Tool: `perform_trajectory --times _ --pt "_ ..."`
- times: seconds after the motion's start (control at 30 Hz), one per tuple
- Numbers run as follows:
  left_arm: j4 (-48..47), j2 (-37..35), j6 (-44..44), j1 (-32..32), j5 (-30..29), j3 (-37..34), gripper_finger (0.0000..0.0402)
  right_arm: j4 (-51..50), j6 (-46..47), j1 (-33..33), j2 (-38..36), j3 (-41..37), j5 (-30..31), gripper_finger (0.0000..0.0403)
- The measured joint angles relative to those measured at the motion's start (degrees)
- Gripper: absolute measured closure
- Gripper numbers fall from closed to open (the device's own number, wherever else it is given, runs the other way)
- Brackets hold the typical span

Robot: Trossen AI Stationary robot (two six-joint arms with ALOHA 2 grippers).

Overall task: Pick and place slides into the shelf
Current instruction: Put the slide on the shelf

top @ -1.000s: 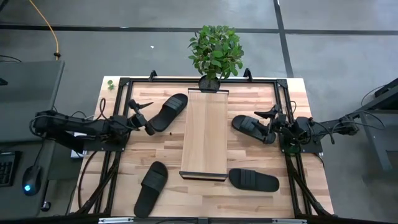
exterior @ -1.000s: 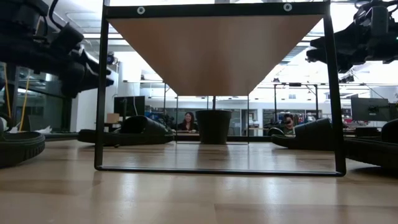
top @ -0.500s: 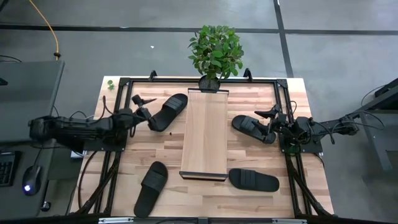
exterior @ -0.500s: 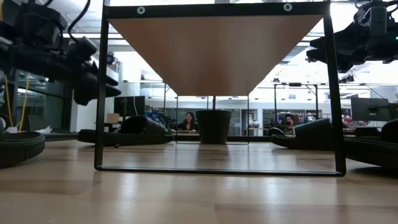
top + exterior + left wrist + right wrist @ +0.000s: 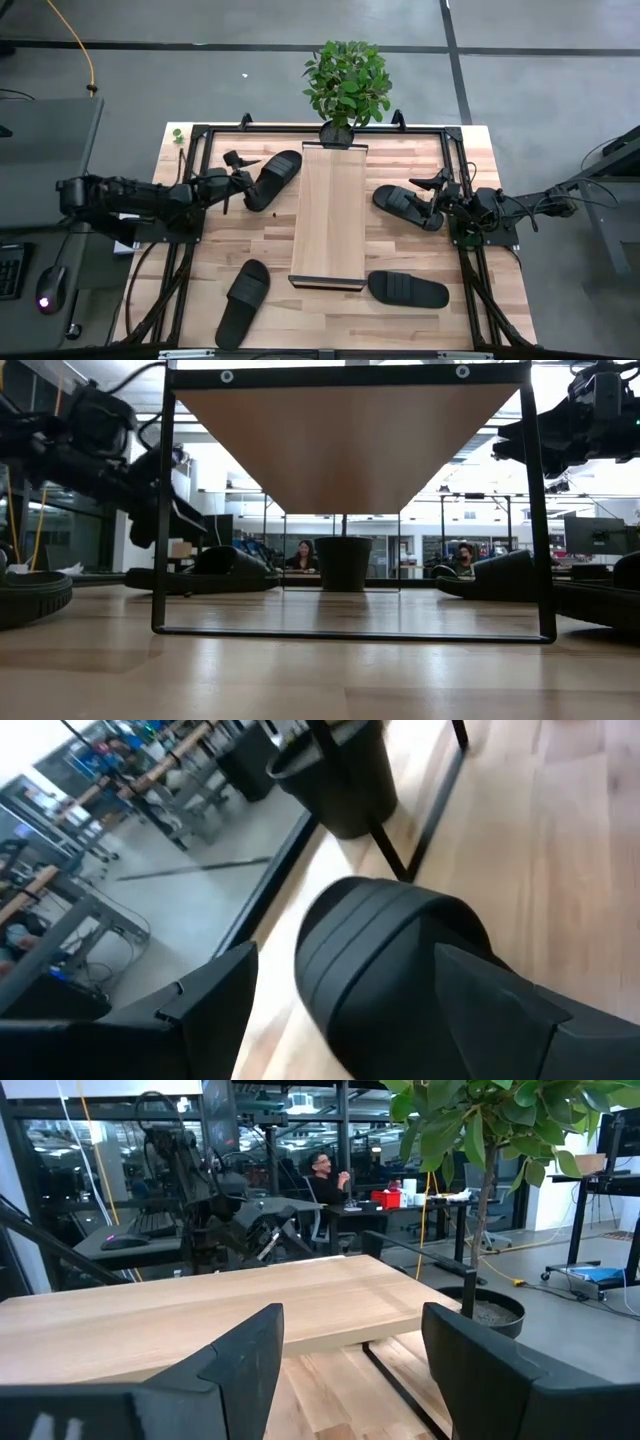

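Observation:
Four black slides lie sole-down on the table: far left (image 5: 272,180), near left (image 5: 243,302), far right (image 5: 405,207), near right (image 5: 408,290). The shelf (image 5: 330,215), a pale board on a dark frame, stands in the middle. My left gripper (image 5: 238,176) is open at the far left slide. In the left wrist view its fingers (image 5: 215,1000) stand on either side of that slide's strap band (image 5: 390,950), and I cannot tell whether they touch it. My right gripper (image 5: 436,192) is open and empty, raised over the far right slide and facing the shelf (image 5: 200,1310).
A potted plant (image 5: 347,85) stands at the far edge behind the shelf, and its pot shows in the left wrist view (image 5: 340,780). A dark metal frame (image 5: 200,135) runs round the table. People sit in the room beyond (image 5: 303,555).
My left gripper has gone toward the table's right and far edges and a little down, closing in on the far left slide, and has turned so that its open fingers stand on either side of the slide. The slides have stayed in place.

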Motion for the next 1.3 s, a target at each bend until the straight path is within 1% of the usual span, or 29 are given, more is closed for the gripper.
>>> perform_trajectory --times 0.27,0.37,0.57,0.67,0.8,1.07,1.3 --pt "0.3 14.3 0.6 0.0 -0.1 5.5 0.0115 -0.4 0.2 0.0 0.0 0.0 0.0 0.0171" --pt "2.4 19.7 1.1 0.0 -2.4 7.3 0.0115 -1.2 0.2 0.0 0.0 0.0 0.0 0.0171" --pt "3.6 28.1 2.1 -0.1 -3.1 11.7 0.0115 -2.3 1.5 0.0 0.0 0.0 0.0 0.0171" --pt "3.3 29.7 2.2 -0.1 -3.8 13.3 0.0115 -2.3 1.7 0.0 0.0 0.0 0.0 0.0171" --pt "2.8 29.3 2.4 -0.1 -5.0 13.9 0.0115 -3.0 3.0 0.0 0.1 0.0 0.0 0.0171" --pt "2.6 29.1 2.5 0.0 -12.9 15.5 0.0115 -4.0 5.7 0.0 0.5 0.0 0.0 0.0171" --pt "2.8 29.1 1.4 0.0 -13.5 15.8 0.0115 -4.0 7.1 0.0 0.5 0.0 -0.4 0.0171"
